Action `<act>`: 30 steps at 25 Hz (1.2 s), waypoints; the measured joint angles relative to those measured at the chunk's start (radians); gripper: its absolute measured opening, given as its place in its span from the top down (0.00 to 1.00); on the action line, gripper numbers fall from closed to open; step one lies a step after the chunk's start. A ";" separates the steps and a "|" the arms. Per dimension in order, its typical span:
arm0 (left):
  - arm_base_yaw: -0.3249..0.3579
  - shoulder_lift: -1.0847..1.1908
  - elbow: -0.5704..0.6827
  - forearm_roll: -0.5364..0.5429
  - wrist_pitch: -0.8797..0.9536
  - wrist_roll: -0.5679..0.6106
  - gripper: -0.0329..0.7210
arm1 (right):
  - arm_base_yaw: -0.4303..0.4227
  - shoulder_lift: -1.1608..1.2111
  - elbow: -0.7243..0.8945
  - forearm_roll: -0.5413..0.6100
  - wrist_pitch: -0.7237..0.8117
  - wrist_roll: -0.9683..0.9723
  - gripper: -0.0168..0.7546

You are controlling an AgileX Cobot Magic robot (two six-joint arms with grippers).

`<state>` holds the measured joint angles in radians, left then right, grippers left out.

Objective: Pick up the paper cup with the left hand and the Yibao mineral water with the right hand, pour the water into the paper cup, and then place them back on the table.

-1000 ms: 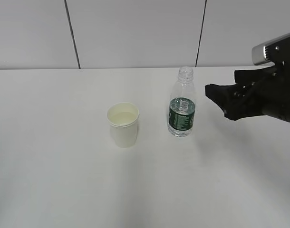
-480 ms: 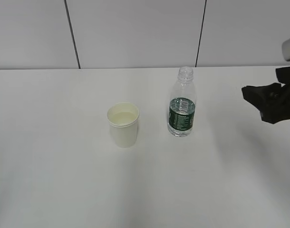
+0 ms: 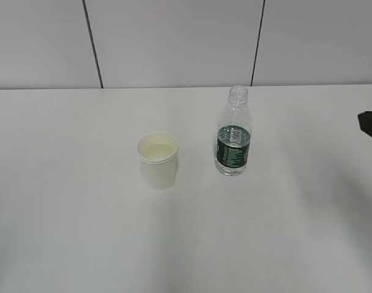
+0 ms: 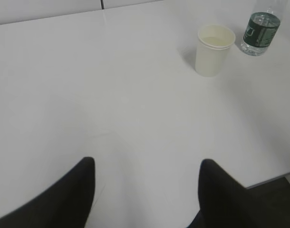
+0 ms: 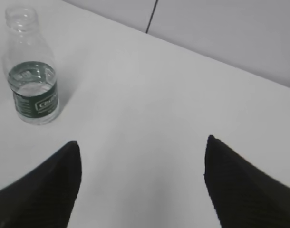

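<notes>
Both grippers stand wide and empty: left hand, right hand. Cup sits forward-left; bottle forward-right. Retract without contact.

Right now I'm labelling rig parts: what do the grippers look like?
Both show two matte black fingers with rounded tips: left gripper, right gripper. No cables, markings or stickers are visible. The exterior view catches only a black sliver of the right gripper.

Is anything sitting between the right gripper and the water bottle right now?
Nothing visible. The right gripper stands open, with only bare table between it and the water bottle. The paper cup is on the bottle's far side.
</notes>
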<state>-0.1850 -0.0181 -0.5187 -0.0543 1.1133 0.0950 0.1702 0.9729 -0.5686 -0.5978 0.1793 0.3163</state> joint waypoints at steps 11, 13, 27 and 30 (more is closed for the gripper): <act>0.000 0.000 0.000 0.000 0.000 0.000 0.34 | 0.000 -0.151 0.000 0.214 0.292 -0.101 0.21; 0.000 0.000 0.000 0.000 0.000 0.000 0.34 | 0.000 -0.181 0.000 0.309 0.321 -0.198 0.21; 0.000 0.000 0.000 0.000 0.000 0.000 0.34 | 0.000 -0.471 0.012 0.622 0.621 -0.562 0.21; 0.000 0.000 0.000 0.000 0.000 0.000 0.34 | 0.000 -0.545 0.042 0.638 0.663 -0.564 0.21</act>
<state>-0.1850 -0.0181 -0.5187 -0.0543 1.1133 0.0950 0.1702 0.4275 -0.5270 0.0400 0.8424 -0.2480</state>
